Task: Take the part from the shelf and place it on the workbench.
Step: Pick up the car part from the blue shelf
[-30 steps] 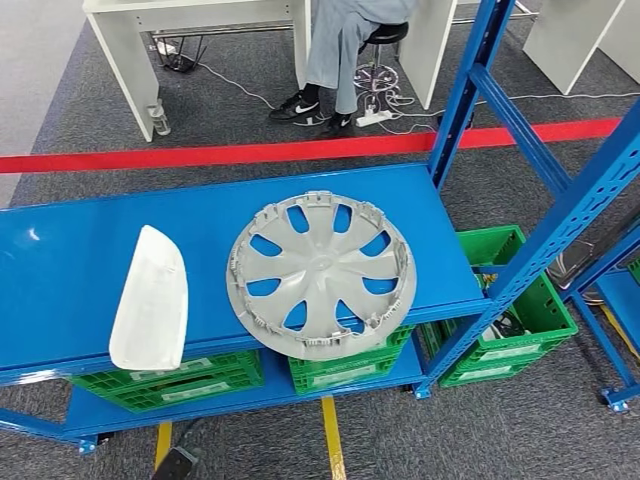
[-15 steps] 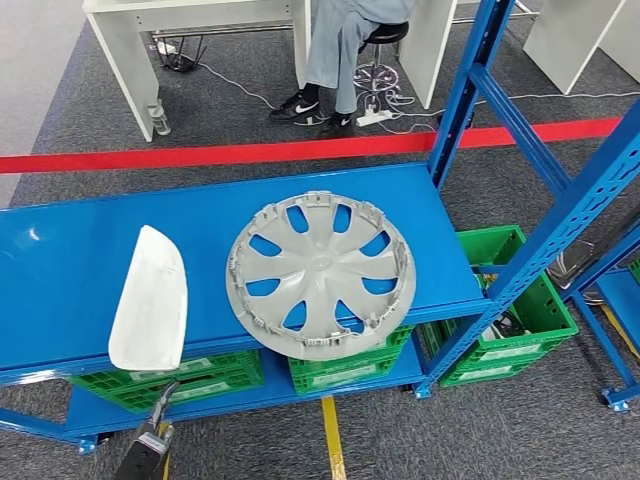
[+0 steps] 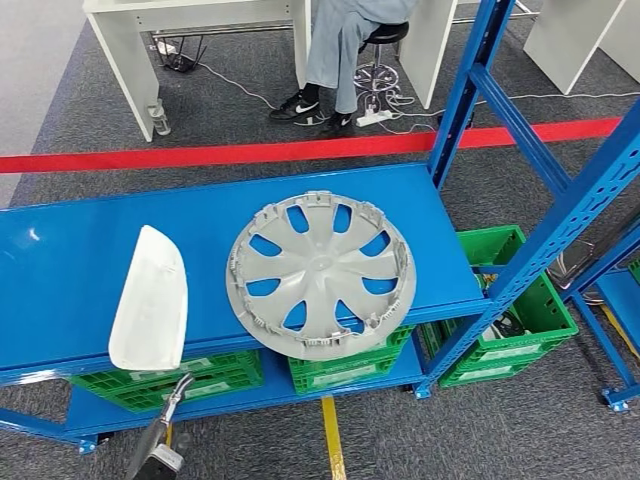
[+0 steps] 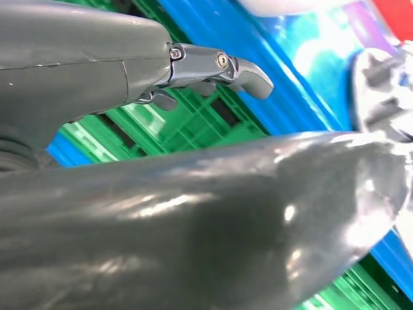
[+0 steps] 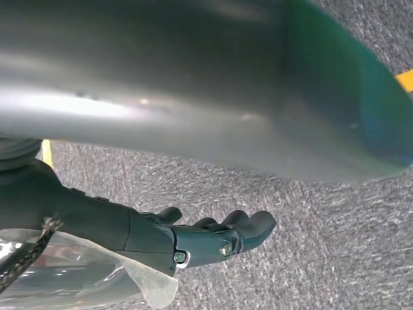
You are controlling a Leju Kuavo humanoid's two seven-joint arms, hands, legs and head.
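Observation:
A grey wheel cover [image 3: 321, 273] lies flat on the blue shelf [image 3: 75, 260], its near rim overhanging the front edge. To its left lies a white curved shell part [image 3: 150, 299], also at the front edge. My left hand [image 3: 161, 432] rises from below, just under the white part, with its fingers stretched out and nothing in them. In the left wrist view that hand [image 4: 122, 71] points at the shelf's front edge, and the wheel cover's rim [image 4: 384, 97] shows beyond the thumb. My right hand [image 5: 204, 242] hangs over the grey carpet, holding nothing, fingers extended.
Green crates [image 3: 173, 380] sit on the lower shelf level, and another green crate [image 3: 521, 310] stands to the right. Blue uprights [image 3: 468, 90] rise at the shelf's right end. Behind a red floor line [image 3: 226, 153] a person sits at white desks [image 3: 128, 50].
My left hand has come up into the head view from the bottom left, closer to the shelf's front edge under the white part. The parts on the shelf have not moved.

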